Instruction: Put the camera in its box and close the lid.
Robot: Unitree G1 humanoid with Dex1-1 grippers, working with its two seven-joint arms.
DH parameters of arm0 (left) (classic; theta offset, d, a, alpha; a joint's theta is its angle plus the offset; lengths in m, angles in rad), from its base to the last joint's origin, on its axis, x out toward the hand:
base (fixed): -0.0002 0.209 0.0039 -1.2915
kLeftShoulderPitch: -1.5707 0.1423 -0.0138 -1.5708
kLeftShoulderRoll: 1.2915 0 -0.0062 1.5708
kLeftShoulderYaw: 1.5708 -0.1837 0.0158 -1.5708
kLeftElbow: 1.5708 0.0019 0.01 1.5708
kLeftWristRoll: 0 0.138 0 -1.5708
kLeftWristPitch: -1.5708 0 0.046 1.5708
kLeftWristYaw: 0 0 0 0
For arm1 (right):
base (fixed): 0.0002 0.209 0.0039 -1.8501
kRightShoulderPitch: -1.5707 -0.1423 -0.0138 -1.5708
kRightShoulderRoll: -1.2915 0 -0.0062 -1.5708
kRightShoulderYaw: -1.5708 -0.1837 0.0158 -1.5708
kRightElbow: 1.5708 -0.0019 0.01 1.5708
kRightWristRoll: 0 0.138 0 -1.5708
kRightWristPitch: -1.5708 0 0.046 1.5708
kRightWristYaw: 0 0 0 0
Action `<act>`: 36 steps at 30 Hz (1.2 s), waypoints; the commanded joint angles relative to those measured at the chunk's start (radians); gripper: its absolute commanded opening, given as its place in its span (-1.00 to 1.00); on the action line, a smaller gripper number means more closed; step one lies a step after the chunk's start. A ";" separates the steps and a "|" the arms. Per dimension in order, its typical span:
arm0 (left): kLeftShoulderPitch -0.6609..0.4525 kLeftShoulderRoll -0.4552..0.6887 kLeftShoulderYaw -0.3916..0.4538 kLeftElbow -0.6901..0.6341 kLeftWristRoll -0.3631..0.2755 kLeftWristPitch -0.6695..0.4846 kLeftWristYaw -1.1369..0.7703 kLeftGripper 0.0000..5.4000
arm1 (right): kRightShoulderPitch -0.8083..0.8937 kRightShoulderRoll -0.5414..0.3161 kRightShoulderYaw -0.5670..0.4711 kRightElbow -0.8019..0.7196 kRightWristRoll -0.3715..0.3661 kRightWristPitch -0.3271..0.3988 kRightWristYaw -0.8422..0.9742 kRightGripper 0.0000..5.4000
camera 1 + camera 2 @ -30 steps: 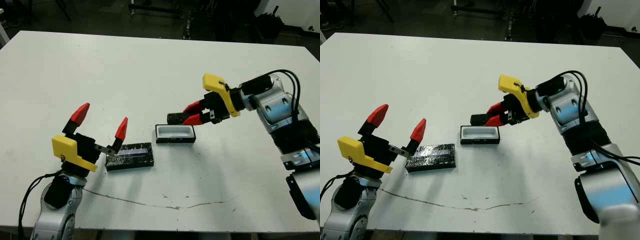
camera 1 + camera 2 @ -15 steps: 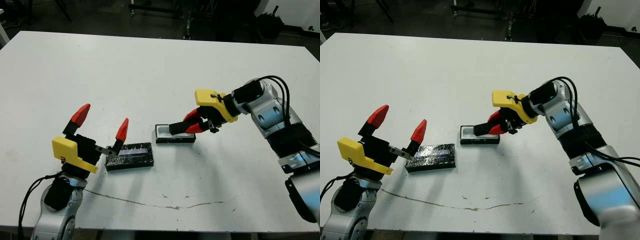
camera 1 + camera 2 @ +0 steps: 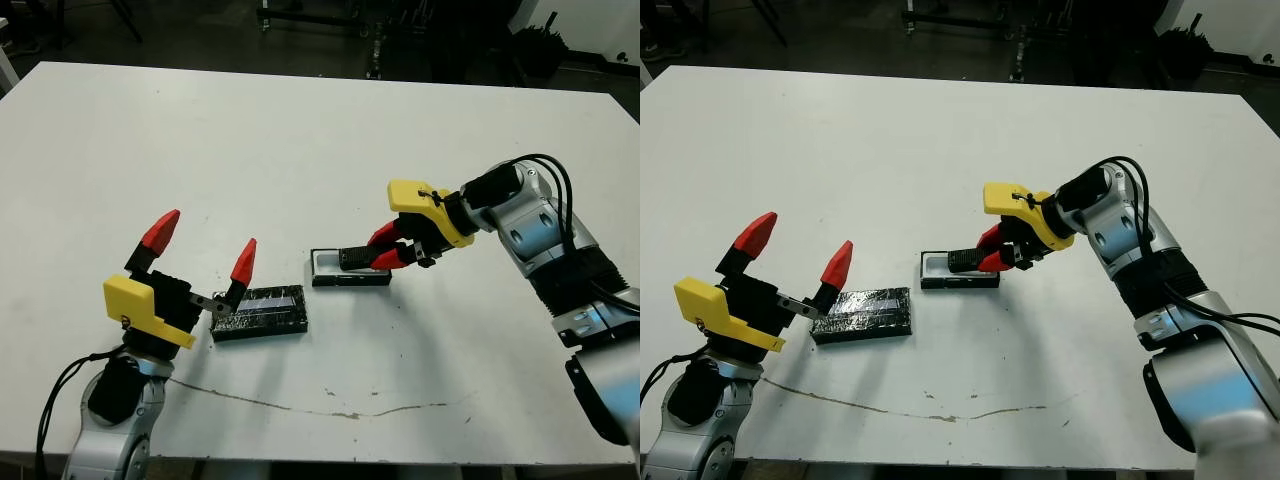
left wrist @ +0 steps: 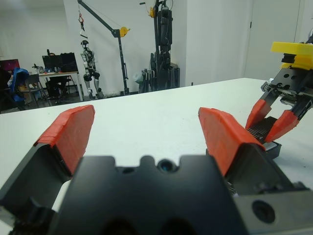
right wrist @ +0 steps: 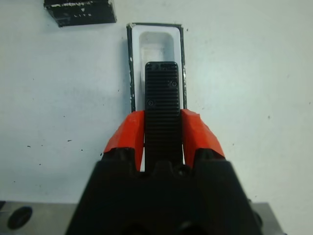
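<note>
We start with the broad white tabletop (image 3: 300,130), which carries everything in view. On our right side the right claw (image 3: 385,255) reaches in over the middle of the tabletop, its two red-tipped fingers (image 5: 132,134) clamped on the camera (image 5: 162,105), a small flat black ribbed slab with rounded corners. The camera juts forward from the claw over the box (image 3: 325,268), a shallow black rectangular tray with a white lining, which lies flat on the tabletop. From the head views we cannot tell whether the camera touches the tray or hangs just above it.

On our left side the left claw (image 3: 200,250) stands with its fingers spread wide apart, holding nothing. It is close by the near left end of the lid (image 3: 260,311), a glossy black rectangular cover with crinkly sides and a pale bluish stripe on top, which lies on the tabletop just beside the box, apart from it.

The right wrist view shows what the head views do not: the camera is lined up lengthwise with the white hollow (image 5: 157,41), covering its nearer part, with the far part still bare. The left wrist view looks across the tabletop between the spread fingers (image 4: 222,129), the other claw gripping the camera to the right of them, with a room of stands and equipment beyond.
</note>
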 commanded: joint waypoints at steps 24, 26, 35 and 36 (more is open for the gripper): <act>0.022 -0.003 -0.016 -0.019 0.021 0.017 0.018 1.00 | -0.093 0.035 0.016 0.065 -0.022 0.045 0.048 -0.37; 0.022 -0.007 -0.019 -0.018 0.022 0.013 0.018 1.00 | -0.093 0.047 0.013 0.076 -0.018 0.058 0.039 -0.37; 0.030 -0.016 -0.021 -0.030 0.013 0.020 0.023 1.00 | -0.106 0.095 0.033 0.144 -0.040 0.013 0.023 -0.37; 0.030 -0.017 -0.021 -0.029 0.009 0.020 0.021 1.00 | -0.107 0.099 0.034 0.153 -0.044 0.012 0.024 -0.37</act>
